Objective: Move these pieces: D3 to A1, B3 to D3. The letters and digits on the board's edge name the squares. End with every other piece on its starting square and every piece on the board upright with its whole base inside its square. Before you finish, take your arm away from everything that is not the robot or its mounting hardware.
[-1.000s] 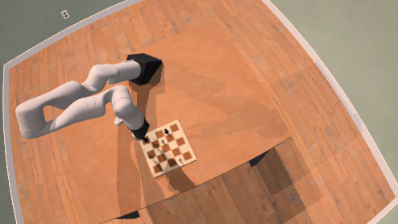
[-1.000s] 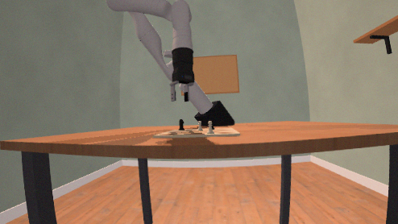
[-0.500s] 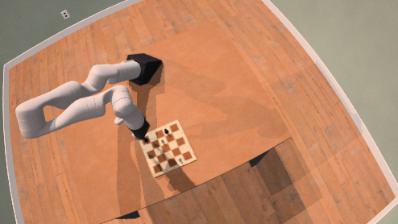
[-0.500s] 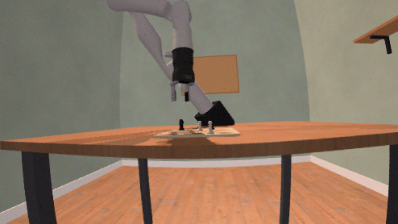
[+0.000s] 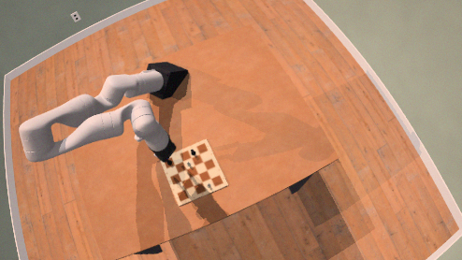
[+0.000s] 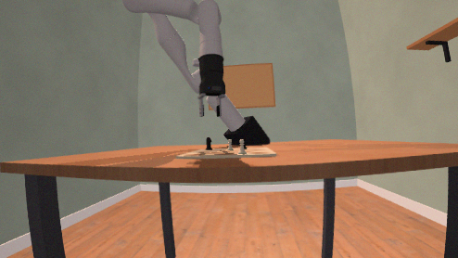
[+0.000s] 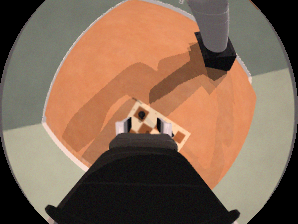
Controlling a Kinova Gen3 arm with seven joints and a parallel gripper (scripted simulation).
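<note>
A: Closest to cam?
B: The pincer [image 5: 169,161] [image 6: 209,112] [image 7: 144,122], blk housing filling the bottom of the wrist cam. Fingers wide apart, nothing btwn them.
A: And the board [image 5: 203,202] [image 6: 264,154] [image 7: 186,137]?
B: Below the pincer, lying on the table [image 5: 281,140] [image 6: 324,160] [image 7: 100,75].
A: Task pcs?
B: All pcs I see are on the board, but sq. labels are too small, so can't tell which is D3 or B3. One dark pc [image 5: 169,162] [image 6: 209,144] [image 7: 142,115] is upright, apart from the tips, right under 'em. Another blk pc [image 5: 194,152], a pale pc [image 5: 189,165] [image 6: 230,144] and a 2nd pale one [image 5: 209,186] [image 6: 242,147] stand off to one side of the pincer, also lower.

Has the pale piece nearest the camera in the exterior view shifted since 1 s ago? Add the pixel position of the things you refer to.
No. The pale piece [image 5: 209,186] [image 6: 242,148] shows no visible shift against the board [image 5: 180,204] [image 6: 273,155] in either view.
</note>
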